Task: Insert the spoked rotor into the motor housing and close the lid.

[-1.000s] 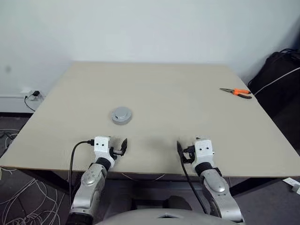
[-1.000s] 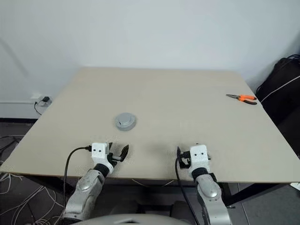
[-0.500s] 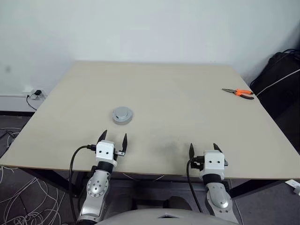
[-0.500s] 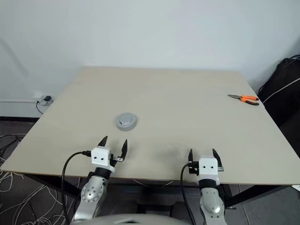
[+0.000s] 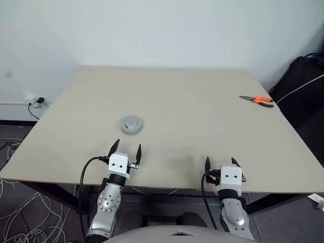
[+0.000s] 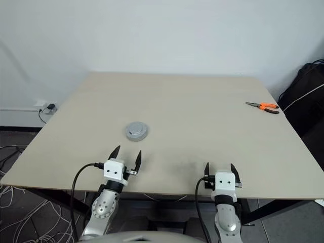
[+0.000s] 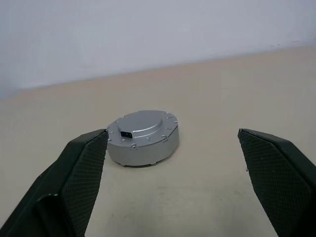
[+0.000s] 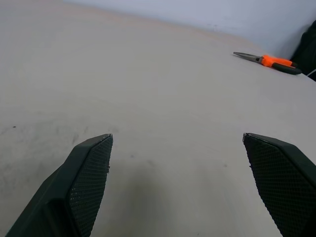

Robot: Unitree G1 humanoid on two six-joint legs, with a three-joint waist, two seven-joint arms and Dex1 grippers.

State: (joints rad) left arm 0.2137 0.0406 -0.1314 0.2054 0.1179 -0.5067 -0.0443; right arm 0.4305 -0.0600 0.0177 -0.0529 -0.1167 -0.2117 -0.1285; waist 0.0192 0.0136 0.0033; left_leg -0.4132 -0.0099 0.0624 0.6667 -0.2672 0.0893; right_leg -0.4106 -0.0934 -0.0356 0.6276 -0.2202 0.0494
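**Beige desk, one closed motor, both grippers idle at the near edge**

Pale wall backs a beige desk (image 5: 202, 101) that carries very little. A round silver motor (image 5: 131, 124) sits left of centre, nearer the near edge than the far one, with its lid (image 7: 145, 122) seated on top and a small dark socket in the side. No rotor lies loose; judging by the closed lid, it is probably inside already.

Handling, as a judgement: the unit is solid metal, stiff, heavy for its size and smooth, so it may slip. A hold across the straight side wall looks surest; the low lid rim gives little purchase.

Left gripper (image 5: 125, 149) hovers at the near edge, fingers spread wide, motor just ahead of it. Right gripper (image 5: 221, 163) is likewise wide apart and empty, further along the same edge.

Orange pliers (image 5: 257, 99) lie near the right edge, well apart from everything. Nothing blocks the way to the motor
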